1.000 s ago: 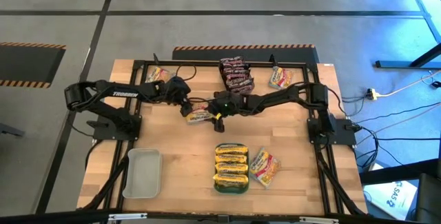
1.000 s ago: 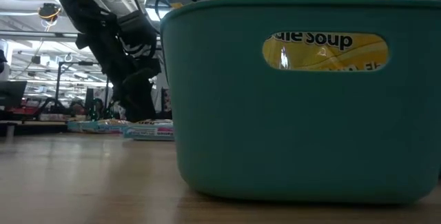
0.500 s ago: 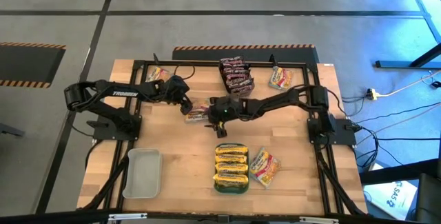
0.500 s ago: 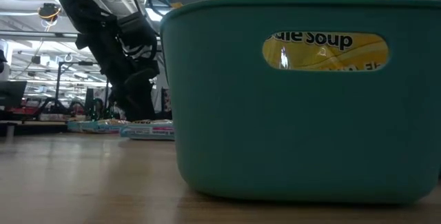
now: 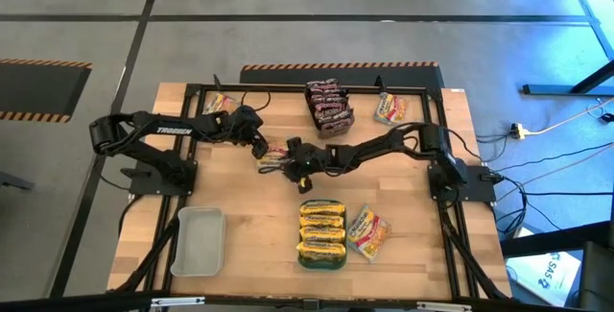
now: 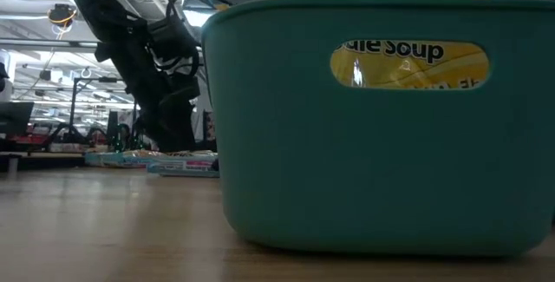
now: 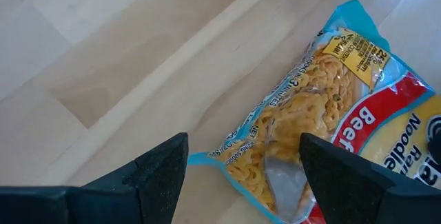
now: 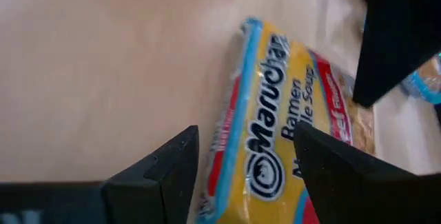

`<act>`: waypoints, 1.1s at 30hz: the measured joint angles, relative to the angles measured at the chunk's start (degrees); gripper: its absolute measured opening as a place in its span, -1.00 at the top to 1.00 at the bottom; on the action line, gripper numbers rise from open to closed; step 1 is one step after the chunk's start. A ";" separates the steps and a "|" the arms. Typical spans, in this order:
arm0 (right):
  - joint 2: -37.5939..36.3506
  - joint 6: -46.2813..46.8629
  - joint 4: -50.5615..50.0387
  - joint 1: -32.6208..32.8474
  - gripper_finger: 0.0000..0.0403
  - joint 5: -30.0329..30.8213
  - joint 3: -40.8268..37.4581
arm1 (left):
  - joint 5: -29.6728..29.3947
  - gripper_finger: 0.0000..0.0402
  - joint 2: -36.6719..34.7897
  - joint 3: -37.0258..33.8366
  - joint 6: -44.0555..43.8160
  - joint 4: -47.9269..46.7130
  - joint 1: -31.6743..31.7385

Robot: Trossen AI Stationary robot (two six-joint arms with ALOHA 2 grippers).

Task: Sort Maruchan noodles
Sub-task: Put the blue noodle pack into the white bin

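Two grippers meet over one loose packet of Maruchan noodles near the middle of the desk, slightly toward its far side. We see the packet lying flat, its long axis running roughly left to right across the desk, a little skewed. In the left wrist view the packet shows its clear window of noodles and a blue-edged end pointing toward the left arm; in the right wrist view the same packet shows the Maruchan lettering running along its length.

We see the left gripper at the packet's left end with its fingers spread apart and nothing between them but bare wood and the packet's corner. The right gripper sits at the packet's right end, its fingers also parted, gripping the packet's edge.

Compared with a second ago, we find the right gripper has dipped a little, while the packet has hardly shifted and the left gripper has not moved.

Elsewhere, the teal tray near the front holds yellow packets, another packet lies just to its right, dark packets are stacked at the far edge, and a grey tray sits front left.
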 joint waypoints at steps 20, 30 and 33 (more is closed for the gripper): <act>-4.33 2.57 -10.87 -1.50 -0.08 11.74 1.27 | 23.41 -0.36 -0.39 -0.09 -6.60 -6.36 -7.90; -12.44 28.67 -25.34 -5.05 -0.08 -9.22 1.20 | 13.28 -0.36 -7.24 -0.02 2.12 -6.26 -8.43; -12.41 35.27 -26.16 -6.13 -0.08 -18.29 1.13 | 10.57 -0.36 -9.72 -0.55 6.74 -5.83 -10.50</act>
